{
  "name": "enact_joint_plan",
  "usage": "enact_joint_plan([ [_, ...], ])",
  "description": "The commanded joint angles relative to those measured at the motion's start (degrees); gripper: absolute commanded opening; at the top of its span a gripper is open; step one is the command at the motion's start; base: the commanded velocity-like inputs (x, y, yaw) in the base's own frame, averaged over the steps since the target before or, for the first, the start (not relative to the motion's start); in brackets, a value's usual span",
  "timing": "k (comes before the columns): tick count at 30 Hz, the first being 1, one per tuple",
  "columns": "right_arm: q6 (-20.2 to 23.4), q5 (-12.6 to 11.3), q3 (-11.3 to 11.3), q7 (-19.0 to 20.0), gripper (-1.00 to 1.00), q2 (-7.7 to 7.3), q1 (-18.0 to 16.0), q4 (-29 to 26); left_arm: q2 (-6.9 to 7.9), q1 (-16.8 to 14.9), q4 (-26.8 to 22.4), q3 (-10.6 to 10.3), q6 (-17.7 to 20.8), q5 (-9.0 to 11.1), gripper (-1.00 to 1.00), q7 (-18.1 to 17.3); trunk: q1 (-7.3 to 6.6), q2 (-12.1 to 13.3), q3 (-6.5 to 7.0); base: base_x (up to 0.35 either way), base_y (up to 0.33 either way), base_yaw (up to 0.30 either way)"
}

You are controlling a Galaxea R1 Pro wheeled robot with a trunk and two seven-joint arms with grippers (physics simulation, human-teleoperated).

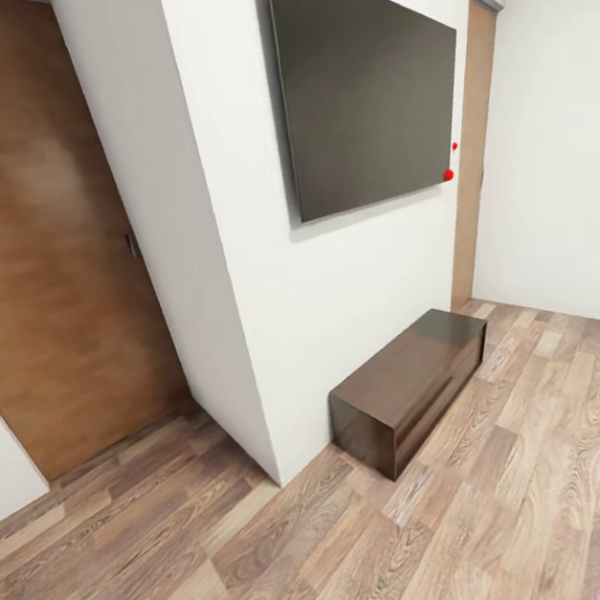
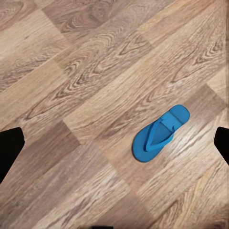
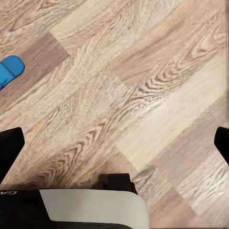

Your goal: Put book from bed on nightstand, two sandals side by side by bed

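Observation:
One bright blue sandal [image 2: 160, 133] lies flat on the wood-plank floor [image 2: 86, 71], sole down and strap up, in the left wrist view. My left gripper [image 2: 114, 143] hangs above the floor, open, its dark fingertips [image 2: 9, 148] far apart, with the sandal nearer one finger and touching nothing. In the right wrist view the rounded end of a blue sandal [image 3: 9, 69] shows at the picture's edge. My right gripper [image 3: 114, 148] is open over bare planks. The book, the bed and the nightstand are out of view.
In the head view a white wall corner [image 1: 240, 348] juts forward with a dark wall screen [image 1: 365, 96] and a long low dark-brown cabinet [image 1: 411, 389] beneath it. A wooden door [image 1: 38, 235] stands left, a doorway [image 1: 476, 156] right. My grey base [image 3: 90, 207] shows below the right gripper.

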Motion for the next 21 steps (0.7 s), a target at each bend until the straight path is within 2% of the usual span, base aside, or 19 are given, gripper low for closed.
enact_joint_plan([
  [1,-0.1,0.0,-0.1,-0.1,1.0,0.01,0.0,0.0,-0.01,0.0,0.0,0.0,-0.2,0.0,1.0,0.0,0.0,0.0,-0.05,0.0,0.0,-0.197],
  [13,-0.1,0.0,-0.1,-0.1,1.0,0.01,0.0,0.0,-0.01,0.0,0.0,0.0,-0.2,0.0,1.0,0.0,0.0,0.0,-0.05,0.0,0.0,-0.19],
  [21,-0.1,0.0,-0.1,0.0,1.0,0.01,0.0,0.0,-0.01,0.0,0.0,0.0,-0.2,0.0,1.0,0.0,0.0,0.0,-0.05,0.0,0.0,-0.119],
])
